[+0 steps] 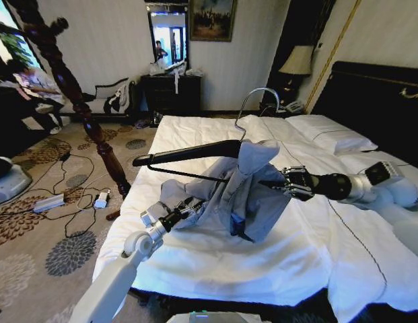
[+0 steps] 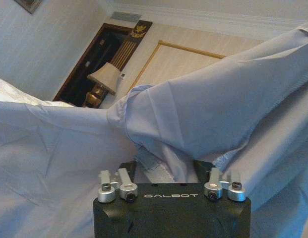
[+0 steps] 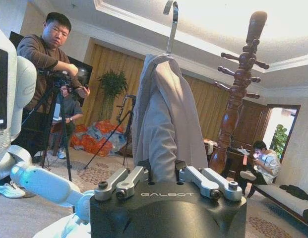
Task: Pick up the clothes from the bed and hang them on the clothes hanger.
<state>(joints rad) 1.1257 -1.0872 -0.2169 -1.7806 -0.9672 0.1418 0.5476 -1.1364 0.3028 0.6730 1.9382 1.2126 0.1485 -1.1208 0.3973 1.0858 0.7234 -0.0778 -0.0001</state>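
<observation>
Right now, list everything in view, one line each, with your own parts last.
clothes: one, light grey, draped over one end of the hanger above the bed.
clothes hanger: one, black with silver hook, held up over the bed.
bed: one, white duvet, under both arms.
pillows: white, by the black headboard.
lamp: one, cream shade, beside the headboard.
coat stand: one, dark wood, on the patterned carpet.
cables: on the carpet.
left gripper: jaws closing on the garment's lower part.
right gripper: jaws closed on the garment's side.
</observation>
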